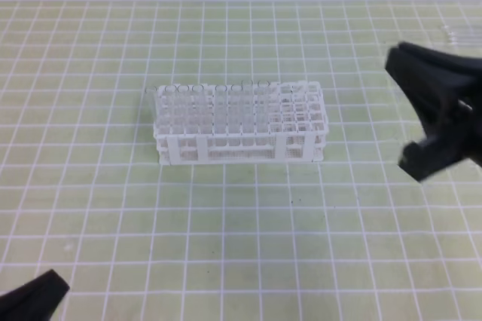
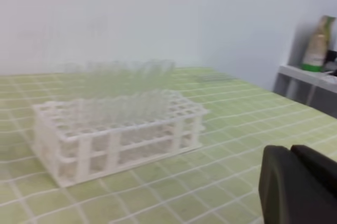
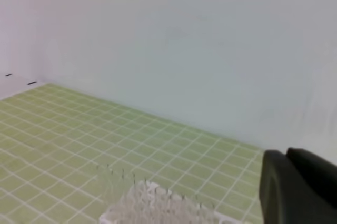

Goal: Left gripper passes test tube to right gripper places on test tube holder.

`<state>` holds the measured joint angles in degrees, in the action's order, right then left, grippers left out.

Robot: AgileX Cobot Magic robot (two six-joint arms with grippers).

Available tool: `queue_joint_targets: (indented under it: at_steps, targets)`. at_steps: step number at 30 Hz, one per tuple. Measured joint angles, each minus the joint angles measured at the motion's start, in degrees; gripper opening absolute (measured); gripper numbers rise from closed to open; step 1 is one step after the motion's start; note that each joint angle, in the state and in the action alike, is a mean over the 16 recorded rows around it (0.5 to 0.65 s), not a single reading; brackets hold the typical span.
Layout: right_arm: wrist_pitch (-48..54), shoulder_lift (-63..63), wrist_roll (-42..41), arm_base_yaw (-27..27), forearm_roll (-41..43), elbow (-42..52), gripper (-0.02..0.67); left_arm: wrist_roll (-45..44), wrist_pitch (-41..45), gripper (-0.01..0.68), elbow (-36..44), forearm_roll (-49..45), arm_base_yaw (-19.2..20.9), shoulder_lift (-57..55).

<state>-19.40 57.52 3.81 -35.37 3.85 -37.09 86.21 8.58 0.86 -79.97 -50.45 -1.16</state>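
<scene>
1. Tubes: many clear ones stand in the rack [image 1: 239,123], filling most of its holes towards the side away from the right claw; the few columns nearest that claw look empty. A loose tube for the handover I cannot pick out; neither claw shows one.
2. Rack sits mid-mat [image 1: 90,208], long side facing me, both tiers visible. It is reachable from either side, which suits a two-arm job.
3. Left claw [image 1: 34,300] lies low, well apart from the rack, towards the near corner on its own side. Only a dark wedge of it shows. In its wrist view the fingers [image 2: 295,187] sit tight together with nothing between them. I judge it parked out of the way.
4. Right claw [image 1: 440,121] hangs near the rack's end on its own side, raised above the mat. Its wrist view shows only one edge of the fingers [image 3: 300,190], too little to say whether they are together or apart; the racked tubes are visible at the bottom.
5. Beyond the right claw, some pale glassy items [image 1: 459,33] lie on the mat, too blurred to name; possibly spare tubes.
6. My guess: this is a pause between tubes.
</scene>
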Motion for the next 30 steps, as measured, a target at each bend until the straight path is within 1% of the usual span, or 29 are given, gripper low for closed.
queue_joint_targets:
  at_steps: [3,9,14,19,27,30]
  targets:
    - [2.14,-3.49,-0.01,0.00,0.04,1.54,-0.007,0.00,0.89,-0.002,0.06,0.00,0.00,-0.02]
    - [3.96,-7.71,-0.06,0.15,0.10,4.24,-0.014,0.01,2.35,-0.002,0.06,0.00,0.00,-0.02]
    - [6.22,-13.27,0.17,2.49,0.13,7.91,-0.015,0.02,2.61,-0.002,0.06,0.00,0.00,-0.02]
    - [9.37,-23.35,0.63,8.25,0.13,14.68,-0.015,0.01,2.74,-0.002,0.00,0.00,0.00,-0.01]
    - [13.28,-43.42,1.45,22.23,-0.93,28.44,-0.015,0.01,2.92,-0.002,0.06,0.00,0.00,-0.04]
    - [14.51,-49.40,1.55,26.53,-1.82,32.33,-0.015,0.03,2.93,-0.002,0.00,0.00,0.00,-0.05]
